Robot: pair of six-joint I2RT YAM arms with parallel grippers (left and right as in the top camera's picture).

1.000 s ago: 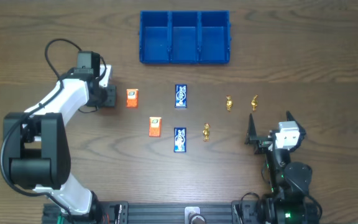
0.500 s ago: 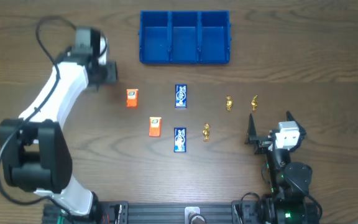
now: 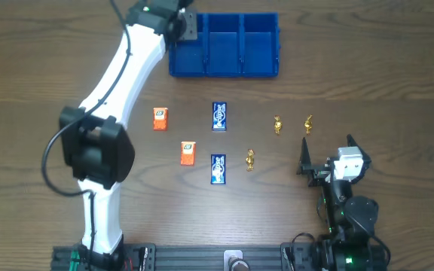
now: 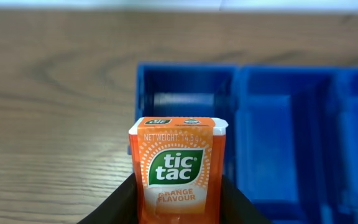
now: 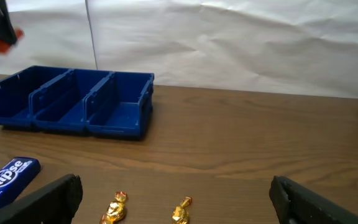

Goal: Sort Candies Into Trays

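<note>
**Orange box held at the tray's end, not yet dropped**

The left tool is closed on an orange box, its two fingers pressed against the box's sides and the box standing upright between them. It hangs at the left end of the blue tray. From the wrist camera the box seems to sit over that end compartment. The right tool rests well in front of the tray, spread wide and holding nothing.

On the desk in front of the tray lie two more orange boxes, two blue packs and three gold candies, all apart from one another.

The main risk, as I judge it, is letting go too soon. The box could strike the wall's top edge and tip back onto the desk. Coming down too low could knock a finger against the wall and shove the tray. Travelling too far along could put the box past the divider, mixing the kinds.
</note>
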